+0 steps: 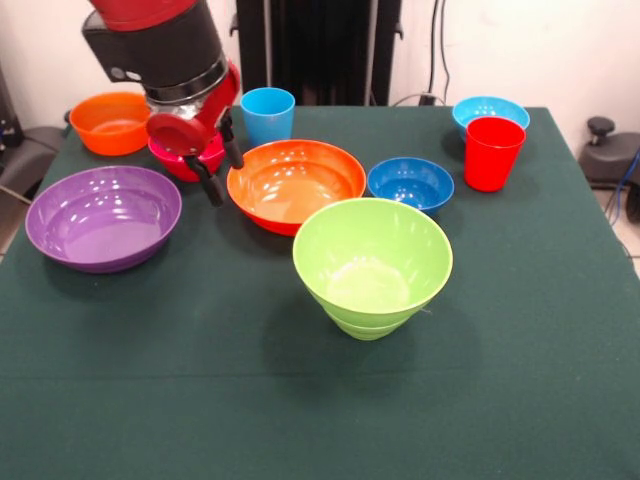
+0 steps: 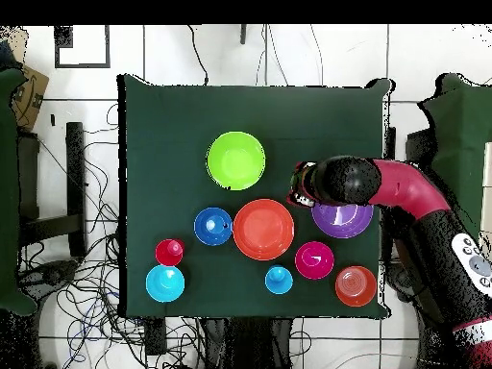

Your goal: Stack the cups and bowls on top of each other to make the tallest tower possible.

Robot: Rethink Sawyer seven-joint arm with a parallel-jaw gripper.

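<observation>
Green-clothed worktop [image 1: 560, 330], and nothing's stacked: nearest sits the lime bowl [image 1: 372, 262] upright, then purple bowl [image 1: 103, 215] and big orange bowl [image 1: 296, 183], cups [image 1: 493, 152] upright further back. Hand [image 1: 222, 163] hangs tilted between purple and orange, fingers apart, empty.

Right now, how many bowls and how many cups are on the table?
Bowls: 7 - purple bowl, small orange bowl, magenta bowl, big orange bowl, dark blue bowl, light blue bowl, lime green bowl
Cups: 2 - light blue cup, red cup
Total: 9
</observation>
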